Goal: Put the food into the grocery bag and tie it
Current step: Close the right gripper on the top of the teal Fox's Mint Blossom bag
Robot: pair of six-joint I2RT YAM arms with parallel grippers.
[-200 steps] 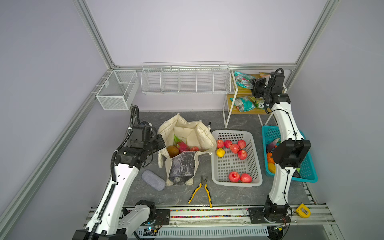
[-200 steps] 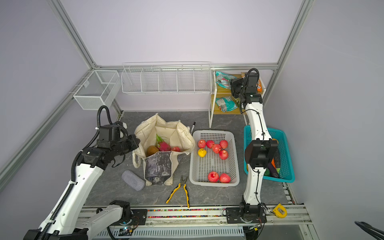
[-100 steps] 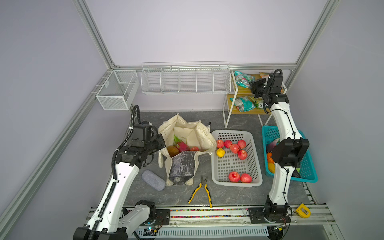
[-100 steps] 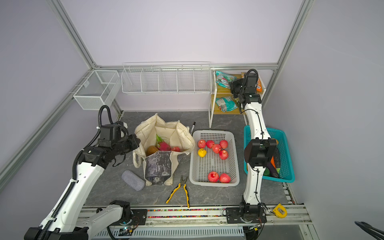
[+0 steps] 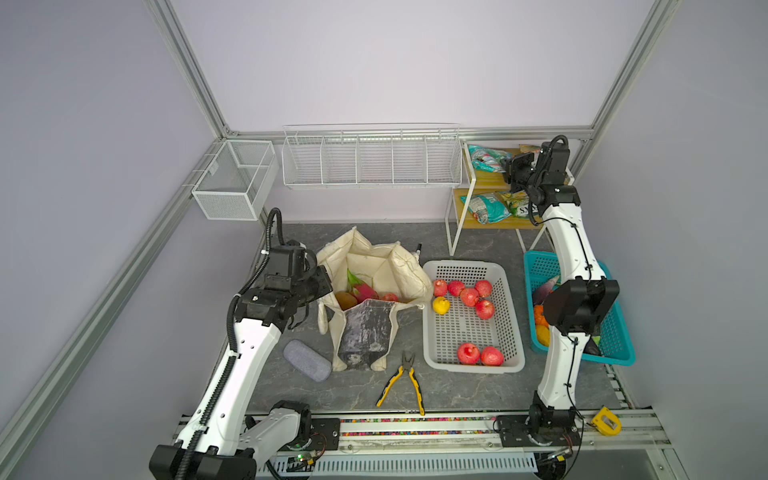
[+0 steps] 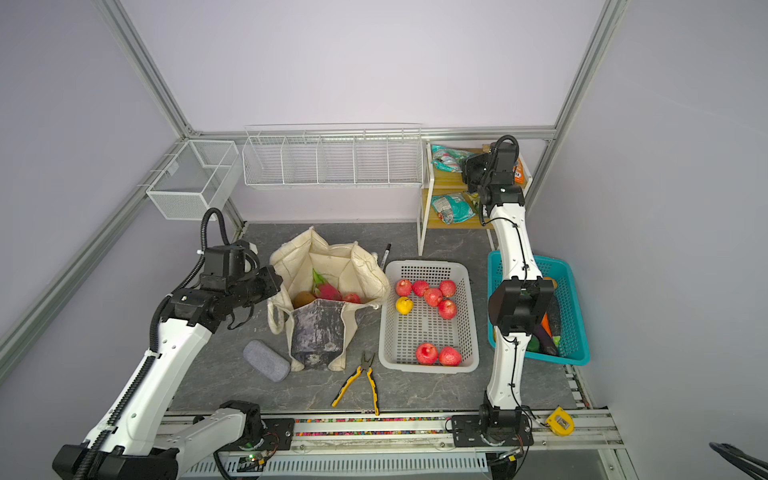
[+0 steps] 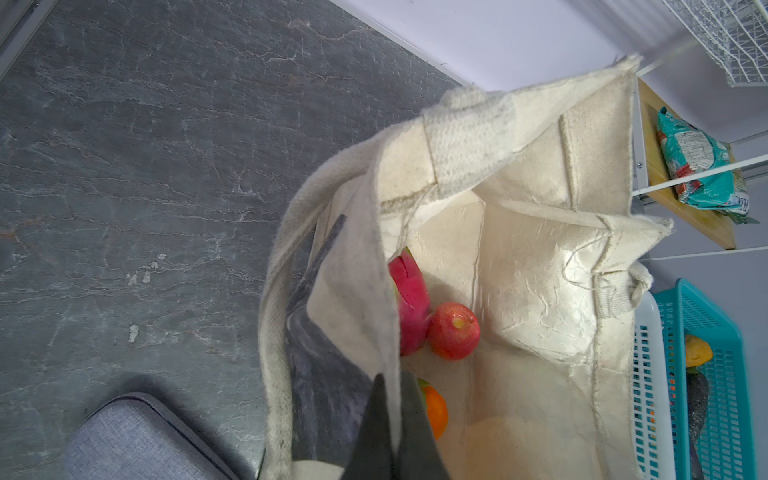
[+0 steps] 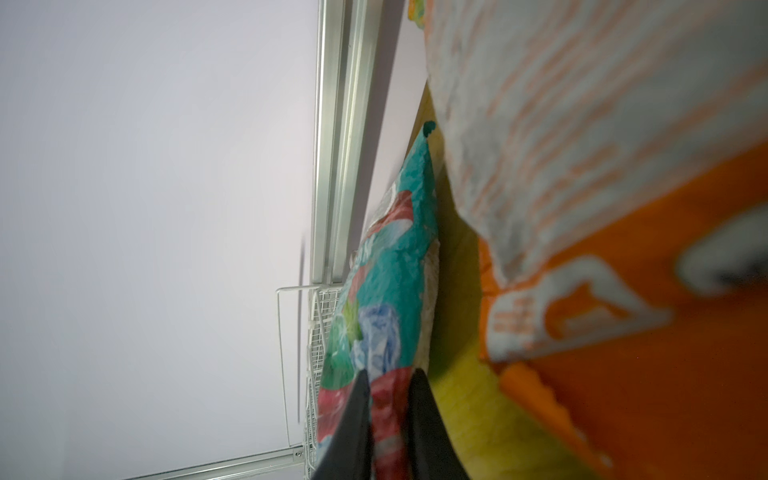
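**A:** Nearest the rail?

**B:** Yellow-handled steel pliers (image 5: 401, 382) and a grey fabric case (image 5: 306, 360), both flat on the dark marbled tabletop (image 5: 457, 390).

**A:** The bag?

**B:** The cream canvas tote bag (image 5: 386, 266) stands mid-tabletop, mouth open. The left end effector (image 7: 390, 395) is clenched on its rim w/ cloth pinched between the fingers. Inside are a pink dragon fruit (image 7: 411, 299), a red apple (image 7: 453, 330) touching it, and an orange (image 7: 436, 411) (half hidden by the fingers).

**A:** Beside it?

**B:** A white perforated plastic basket (image 5: 469, 266) w/ loose red apples (image 5: 469, 297) and a yellow pear (image 5: 441, 305). A teal plastic basket (image 5: 619, 345) sits further right.

**A:** Far end?

**B:** A wooden two-tier shelf (image 5: 488, 178). On the top tier the right end effector (image 8: 390, 374) grips a crinkly teal packet (image 8: 395, 249), w/ a blurred orange packet (image 8: 623, 374) just beside it.
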